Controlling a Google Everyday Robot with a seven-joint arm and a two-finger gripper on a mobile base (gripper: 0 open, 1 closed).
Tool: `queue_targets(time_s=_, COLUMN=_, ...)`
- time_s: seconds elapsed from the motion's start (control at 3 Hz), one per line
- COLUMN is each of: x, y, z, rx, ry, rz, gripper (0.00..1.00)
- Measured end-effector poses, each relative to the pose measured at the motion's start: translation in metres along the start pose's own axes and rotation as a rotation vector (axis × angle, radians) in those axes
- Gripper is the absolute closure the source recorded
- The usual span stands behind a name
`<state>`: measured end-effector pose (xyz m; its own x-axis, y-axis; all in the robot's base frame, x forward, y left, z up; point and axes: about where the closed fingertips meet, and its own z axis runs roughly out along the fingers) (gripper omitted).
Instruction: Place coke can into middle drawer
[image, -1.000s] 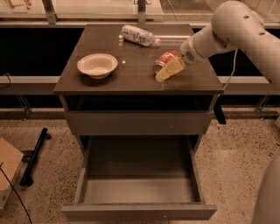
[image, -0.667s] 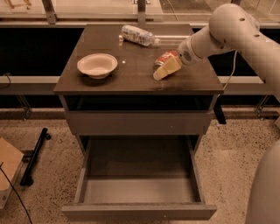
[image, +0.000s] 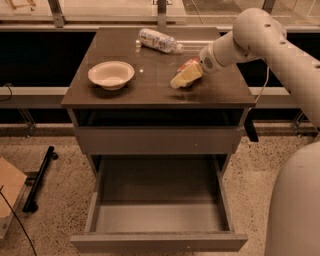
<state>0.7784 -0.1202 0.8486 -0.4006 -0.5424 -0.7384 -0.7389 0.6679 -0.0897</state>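
At the cabinet top's (image: 150, 92) right side, the gripper (image: 184, 77) fingers are open beside the red-orange coke can (image: 189, 63).

Warm dim light; glare on tabletop (image: 150, 92) (shadow under pincer (image: 186, 76) there).

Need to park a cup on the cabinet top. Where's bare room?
Bare: middle strip between bowl and gripper; back left corner beside plastic bottle. Crowded: right side, where the gripper sits at the coke can. The open middle drawer floor is bare too.
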Motion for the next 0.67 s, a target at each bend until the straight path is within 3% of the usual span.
queue_targets(time_s=0.67, x=-0.002, y=-0.0072, z=0.0139, rx=-0.002, ry=-0.019, rz=0.04, gripper=0.0)
